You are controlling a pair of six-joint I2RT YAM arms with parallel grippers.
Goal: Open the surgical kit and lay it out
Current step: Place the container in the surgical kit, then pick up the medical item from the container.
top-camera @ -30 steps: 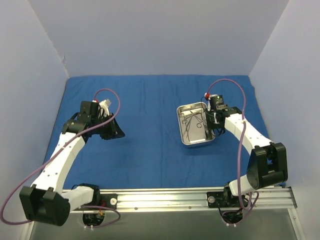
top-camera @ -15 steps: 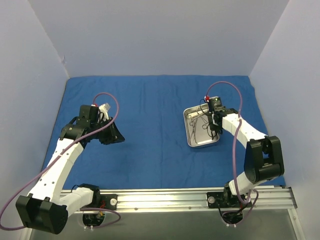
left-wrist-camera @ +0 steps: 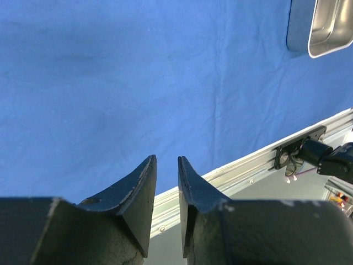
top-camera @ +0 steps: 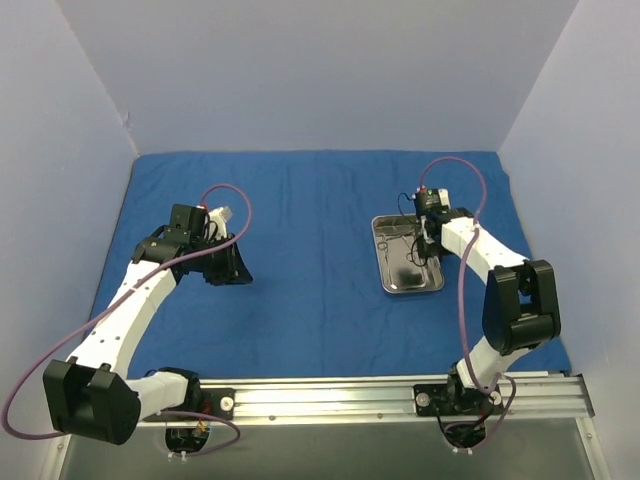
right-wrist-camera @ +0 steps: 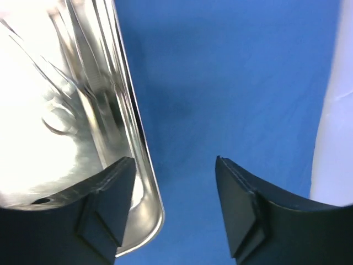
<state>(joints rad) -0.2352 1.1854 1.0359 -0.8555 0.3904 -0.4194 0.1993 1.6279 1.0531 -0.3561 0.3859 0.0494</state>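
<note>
The deep-blue drape [top-camera: 320, 210] lies spread flat over the table. The shiny steel tray [top-camera: 390, 275] rests on it at the right, with thin silver instruments [top-camera: 400, 240] inside. My right gripper [top-camera: 428, 240] is open at the tray's right rim. In the right wrist view the right gripper [right-wrist-camera: 174, 160] straddles the rim [right-wrist-camera: 129, 110], one finger over the tray and the other over bare cloth. Ring handles [right-wrist-camera: 58, 118] glint inside the tray. My left gripper [top-camera: 232, 265] hovers over the cloth at the left. The left gripper [left-wrist-camera: 167, 158] shows a narrow gap with nothing in it.
An aluminium rail [top-camera: 400, 395] runs along the near edge and also shows as the rail [left-wrist-camera: 248, 171] in the left wrist view. Pale walls close in the back and both sides. A corner of the tray [left-wrist-camera: 325, 27] shows at the left wrist view's upper right.
The tray slid right and turned square onto the cloth. My right gripper opened off its right rim. My left arm shifted slightly to the right.
</note>
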